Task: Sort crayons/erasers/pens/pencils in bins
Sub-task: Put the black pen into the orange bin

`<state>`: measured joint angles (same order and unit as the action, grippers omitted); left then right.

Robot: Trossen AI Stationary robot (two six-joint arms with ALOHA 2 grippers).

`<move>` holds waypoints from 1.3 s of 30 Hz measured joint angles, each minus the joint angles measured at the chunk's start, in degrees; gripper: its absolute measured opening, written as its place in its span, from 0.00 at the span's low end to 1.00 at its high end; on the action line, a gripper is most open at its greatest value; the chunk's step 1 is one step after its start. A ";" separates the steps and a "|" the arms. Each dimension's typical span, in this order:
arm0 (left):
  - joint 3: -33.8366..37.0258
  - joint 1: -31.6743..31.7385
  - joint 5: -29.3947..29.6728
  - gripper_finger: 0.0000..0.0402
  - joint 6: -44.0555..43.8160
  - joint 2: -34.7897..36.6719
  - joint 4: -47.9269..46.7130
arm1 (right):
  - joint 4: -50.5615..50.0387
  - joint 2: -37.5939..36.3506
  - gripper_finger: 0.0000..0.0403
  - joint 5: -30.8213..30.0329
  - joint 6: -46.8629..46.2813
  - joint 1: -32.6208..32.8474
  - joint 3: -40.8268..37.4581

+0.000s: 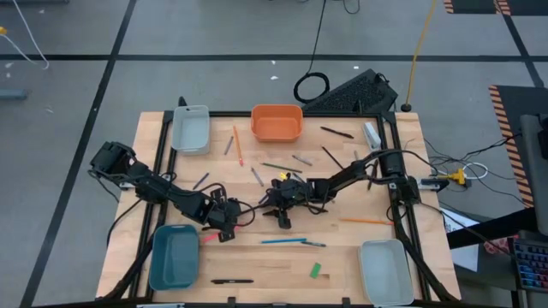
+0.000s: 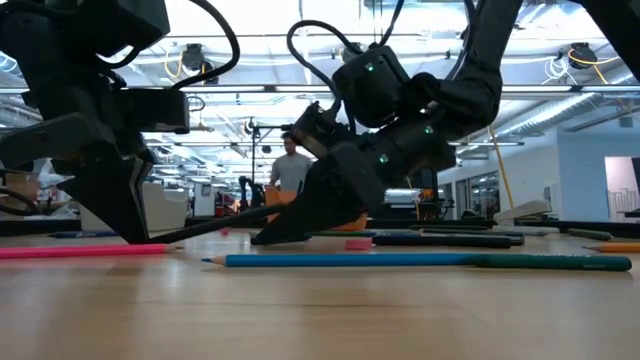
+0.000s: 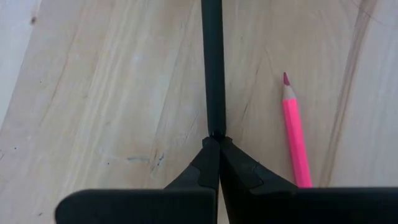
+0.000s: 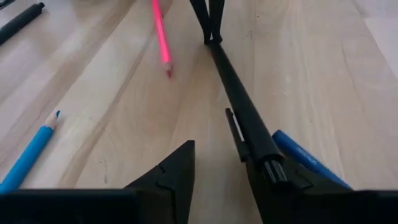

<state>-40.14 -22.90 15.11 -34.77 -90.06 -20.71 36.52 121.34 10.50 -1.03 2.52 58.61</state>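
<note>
A slim black pen (image 1: pixel 253 212) spans the gap between my two grippers at the table's middle. My left gripper (image 3: pixel 214 140) is shut on its one end, low at the table. My right gripper (image 4: pixel 219 152) stands open around the pen's clipped end (image 4: pixel 264 152). In the low view the pen (image 2: pixel 225 224) slants up from my left gripper toward my right one. A pink pencil (image 3: pixel 296 140) lies on the table beside my left gripper. The grey (image 1: pixel 190 128), teal (image 1: pixel 174 255) and second grey (image 1: pixel 383 269) bins stand near the table's corners, the orange one at the middle of the back edge. My left gripper pinches the pen's end (image 3: pixel 214 127) between its two fingertips, only at their free ends. The fingers lie along the pen, which runs straight away from them toward my right gripper. My right gripper does not close on the pen. The clipped end (image 4: pixel 268 163) lies against the inner side of one finger (image 4: pixel 292 186) and is raised off the table.
A blue pencil (image 1: pixel 282 241) lies near the grippers on the table's near side, and a green eraser (image 1: pixel 316 270) nearer the front edge. Orange pencils (image 1: pixel 237 145) (image 1: pixel 364 221), further black pens (image 1: pixel 231 281) (image 1: pixel 336 132) and short grey sticks are scattered over the table.
</note>
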 joint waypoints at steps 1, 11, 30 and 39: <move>0.00 0.00 -0.02 0.02 0.01 0.00 0.00 | 0.14 -0.02 0.35 -0.02 -0.43 0.00 0.00; 0.00 0.00 -0.04 0.02 0.05 0.00 0.24 | 0.08 -2.19 0.45 0.76 -2.74 -0.57 -0.15; 0.00 0.00 -0.04 0.00 0.07 0.00 0.72 | -0.24 -2.19 0.13 1.53 -1.64 0.01 -0.17; 0.00 -0.04 -0.15 0.01 -0.34 0.00 1.09 | -0.94 -2.19 0.14 1.46 -1.08 0.21 -0.19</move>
<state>-40.14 -22.94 14.96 -35.11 -90.06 -19.62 35.57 119.15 11.97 -2.11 2.73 58.42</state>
